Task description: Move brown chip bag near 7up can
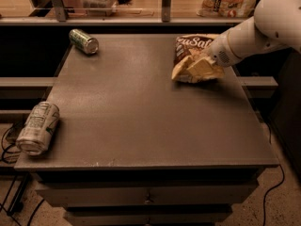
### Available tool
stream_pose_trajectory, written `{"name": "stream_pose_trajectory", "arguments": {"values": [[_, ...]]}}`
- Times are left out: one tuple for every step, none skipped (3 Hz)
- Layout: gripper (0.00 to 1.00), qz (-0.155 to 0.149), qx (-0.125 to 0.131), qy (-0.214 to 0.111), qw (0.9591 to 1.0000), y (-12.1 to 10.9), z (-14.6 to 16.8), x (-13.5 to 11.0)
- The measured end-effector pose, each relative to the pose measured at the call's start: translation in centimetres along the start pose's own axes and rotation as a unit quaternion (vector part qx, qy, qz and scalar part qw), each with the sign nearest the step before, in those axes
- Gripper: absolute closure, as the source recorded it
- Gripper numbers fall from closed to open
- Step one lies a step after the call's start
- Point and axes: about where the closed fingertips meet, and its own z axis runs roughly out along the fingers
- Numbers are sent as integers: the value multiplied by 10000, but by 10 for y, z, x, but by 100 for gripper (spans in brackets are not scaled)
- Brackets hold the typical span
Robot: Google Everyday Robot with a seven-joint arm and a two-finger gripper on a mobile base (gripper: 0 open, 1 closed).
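The brown chip bag (187,55) lies at the back right of the table, dark brown top away from me, pale yellow lower part toward me. My gripper (203,66) comes in from the right on a white arm and sits on the bag's yellow lower part; a tan finger shows over the front of the bag. The 7up can (38,127), pale silvery-white with green print, lies on its side at the front left edge, far from the bag.
A darker shiny green can (84,41) lies on its side at the back left. The dark table (141,121) has drawers below. A shelf with packages runs behind the table. Cables hang at the lower left and right.
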Motion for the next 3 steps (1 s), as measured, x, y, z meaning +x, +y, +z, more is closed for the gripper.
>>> {"name": "stream_pose_trajectory", "arguments": {"values": [[98, -396, -453, -178, 9980, 21, -7, -39], [100, -1083, -943, -435, 9887, 63, -29, -92], [100, -1768, -1589, -850, 9676, 120, -66, -144]]}}
